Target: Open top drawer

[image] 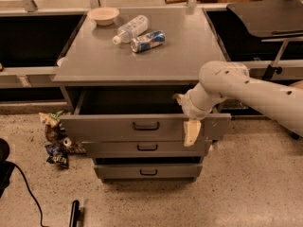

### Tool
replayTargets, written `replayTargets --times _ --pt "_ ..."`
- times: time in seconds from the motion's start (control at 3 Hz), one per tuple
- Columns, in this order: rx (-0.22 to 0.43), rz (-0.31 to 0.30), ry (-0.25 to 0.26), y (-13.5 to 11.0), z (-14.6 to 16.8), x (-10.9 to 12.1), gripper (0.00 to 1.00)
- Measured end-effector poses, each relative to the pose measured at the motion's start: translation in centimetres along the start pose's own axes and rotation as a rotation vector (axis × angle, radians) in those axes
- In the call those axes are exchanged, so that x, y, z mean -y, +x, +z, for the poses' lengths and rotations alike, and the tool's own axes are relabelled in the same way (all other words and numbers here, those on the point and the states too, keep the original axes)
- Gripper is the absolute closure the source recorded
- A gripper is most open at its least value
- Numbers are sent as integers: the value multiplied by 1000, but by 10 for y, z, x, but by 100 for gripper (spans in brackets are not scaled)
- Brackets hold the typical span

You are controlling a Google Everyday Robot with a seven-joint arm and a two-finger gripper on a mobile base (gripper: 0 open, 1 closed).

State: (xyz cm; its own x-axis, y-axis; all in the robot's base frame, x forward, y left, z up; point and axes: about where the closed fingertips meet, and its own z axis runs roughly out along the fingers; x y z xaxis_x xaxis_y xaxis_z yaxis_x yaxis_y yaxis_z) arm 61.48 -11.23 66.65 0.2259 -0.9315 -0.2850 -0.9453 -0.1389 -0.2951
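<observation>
The end effector [184,119] is sitting at the top edge of the top drawer [109,126], right of the handle, covering part of its front. The arm [265,93] is running off the right edge. The drawer's inside is lying in shadow. The floor litter [54,138] is looking like crumpled snack bags.

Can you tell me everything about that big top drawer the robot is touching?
The top drawer is grey, metal-looking, and the widest of three. It is pulled partway out and sits level. Its tall flat front has a small black bar handle in the middle. Inside looks dark; I can't tell what's in it. The robot's cream-coloured hand rests over the front's top edge, near the right end in the picture, touching it.
</observation>
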Motion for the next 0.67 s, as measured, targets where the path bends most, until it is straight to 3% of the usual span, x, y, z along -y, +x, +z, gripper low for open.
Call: replayTargets --times 0.67 --pt "35 29 -122 -10 -2 -31 0"
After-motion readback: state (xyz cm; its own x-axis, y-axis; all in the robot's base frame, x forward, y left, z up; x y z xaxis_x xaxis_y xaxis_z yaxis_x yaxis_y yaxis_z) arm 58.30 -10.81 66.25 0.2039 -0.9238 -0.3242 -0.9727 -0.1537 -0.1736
